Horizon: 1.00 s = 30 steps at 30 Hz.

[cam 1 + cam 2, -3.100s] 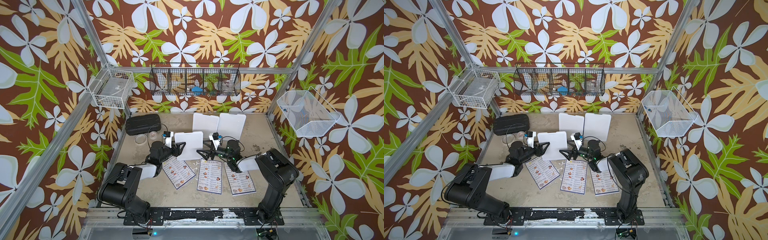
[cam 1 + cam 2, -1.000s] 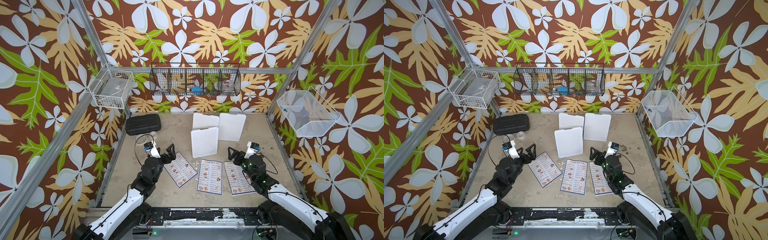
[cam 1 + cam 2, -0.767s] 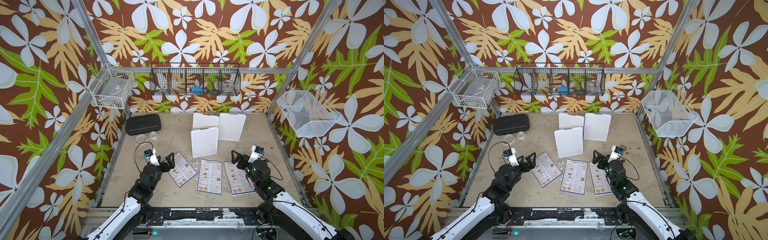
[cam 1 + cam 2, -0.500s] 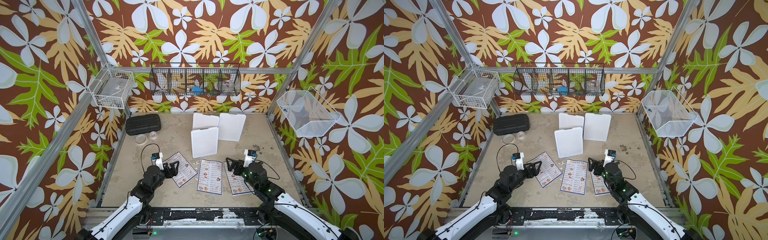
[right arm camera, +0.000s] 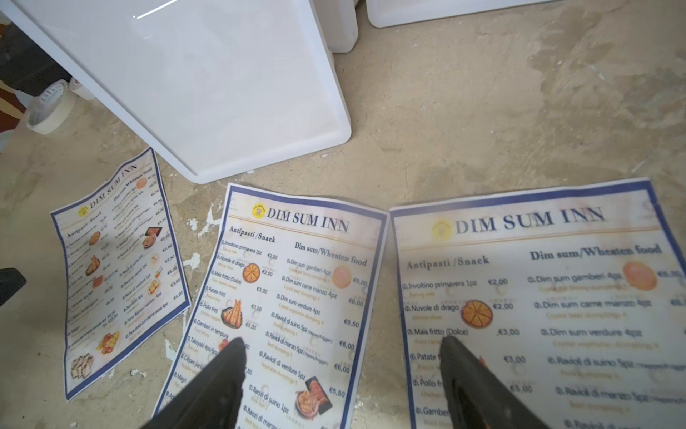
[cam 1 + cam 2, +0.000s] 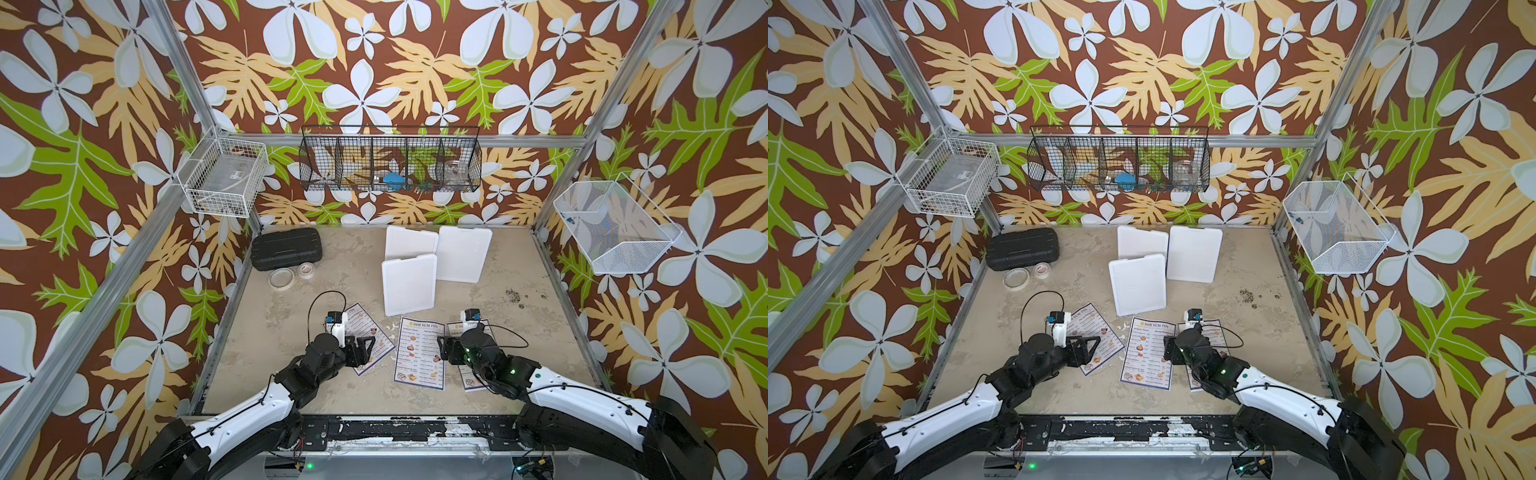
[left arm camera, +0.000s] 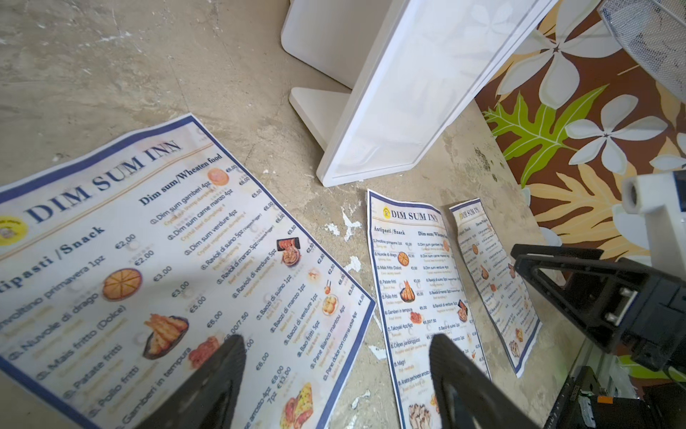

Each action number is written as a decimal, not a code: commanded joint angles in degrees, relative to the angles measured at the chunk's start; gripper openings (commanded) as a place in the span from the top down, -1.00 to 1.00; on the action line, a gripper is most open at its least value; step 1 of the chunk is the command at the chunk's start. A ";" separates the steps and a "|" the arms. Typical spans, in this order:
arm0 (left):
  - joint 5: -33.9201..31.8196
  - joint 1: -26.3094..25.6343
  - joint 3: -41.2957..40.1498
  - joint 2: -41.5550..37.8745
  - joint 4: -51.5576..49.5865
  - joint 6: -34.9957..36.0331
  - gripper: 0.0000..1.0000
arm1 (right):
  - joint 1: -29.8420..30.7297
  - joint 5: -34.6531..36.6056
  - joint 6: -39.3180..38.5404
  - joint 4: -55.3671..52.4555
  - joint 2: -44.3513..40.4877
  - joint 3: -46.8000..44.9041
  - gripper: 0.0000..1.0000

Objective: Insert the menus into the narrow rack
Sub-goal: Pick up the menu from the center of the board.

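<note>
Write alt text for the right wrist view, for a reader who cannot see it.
Three DIM SUM INN menus lie flat, face up, side by side on a beige table; the right gripper's open black fingers sit above the seam between two of them. A white panel stands just beyond.

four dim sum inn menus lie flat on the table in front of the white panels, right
Not four. Three menus lie flat on the table in front of the white panels. The right wrist view shows all three side by side.
</note>
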 commanded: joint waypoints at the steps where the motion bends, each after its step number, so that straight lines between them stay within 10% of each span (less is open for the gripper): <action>1: -1.89 -2.41 0.90 2.38 2.61 -0.86 -0.56 | 0.01 0.91 0.54 0.96 1.16 0.04 -0.63; 8: -6.80 -10.80 6.04 13.13 4.58 -1.01 -0.36 | 0.02 -0.14 0.29 2.52 3.80 -0.27 -0.60; 30: -5.20 -11.73 8.96 27.57 12.59 -0.60 -0.26 | -0.01 -1.06 -0.51 6.90 14.11 0.76 -0.55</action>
